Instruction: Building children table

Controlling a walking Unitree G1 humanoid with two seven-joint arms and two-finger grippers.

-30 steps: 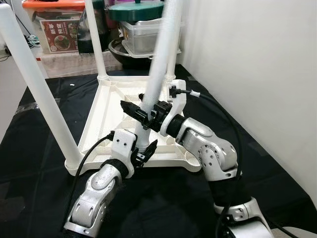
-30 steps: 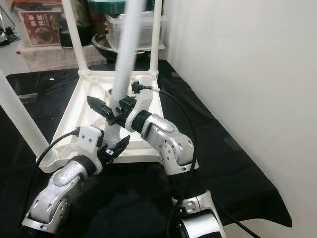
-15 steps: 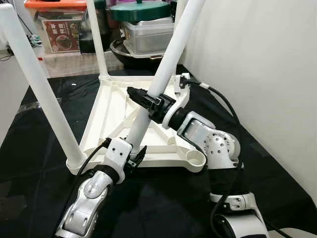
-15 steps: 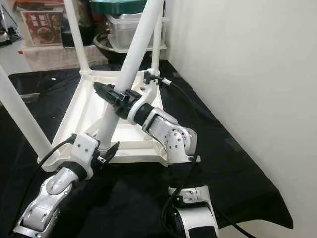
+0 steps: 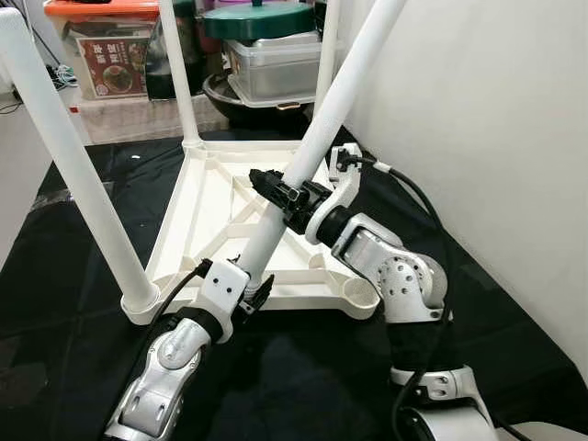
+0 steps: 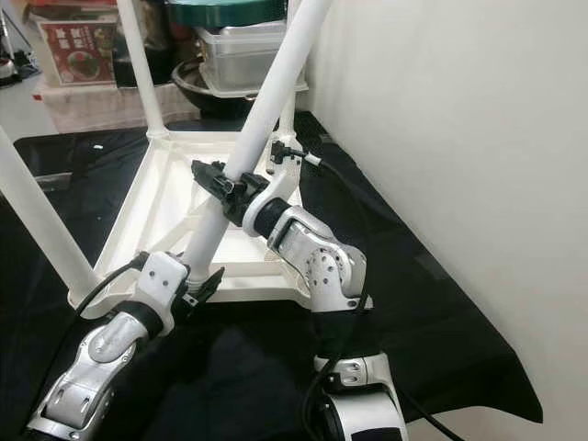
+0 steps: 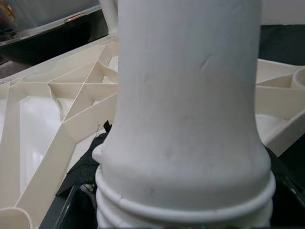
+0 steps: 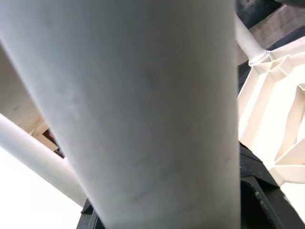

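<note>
I see the white plastic children's table [image 5: 220, 220] lying upside down on a black cloth [image 5: 83, 276], its ribbed underside facing up, with three legs already standing in its corner sockets: one at the near left corner [image 5: 69, 156], one at the far left corner [image 5: 179, 73] and one at the far right corner [image 5: 326, 55]. The fourth leg [image 5: 317, 147] is loose and held by both arms. Its long axis is tilted, with the lower end toward me near the table's near edge and the upper end leaning away toward the wall [image 5: 478, 110] on the right, running out of the top of the head views. My left gripper [image 5: 248, 292] is closed around the lower, threaded end of this leg; in the left wrist view the ridged collar [image 7: 186, 200] sits right between the black fingers. My right gripper [image 5: 287, 195] is clamped around the leg's middle, above the table's ribs, with the shaft [image 8: 143, 105] close against its camera. The socket at the near right corner [image 5: 360, 296] has no leg in it. Beyond the far edge of the cloth stands a box with a red label [image 5: 112, 64] showing a food picture and writing too small for me to read, beside stacked plastic containers under a green lid [image 5: 262, 18].
</note>
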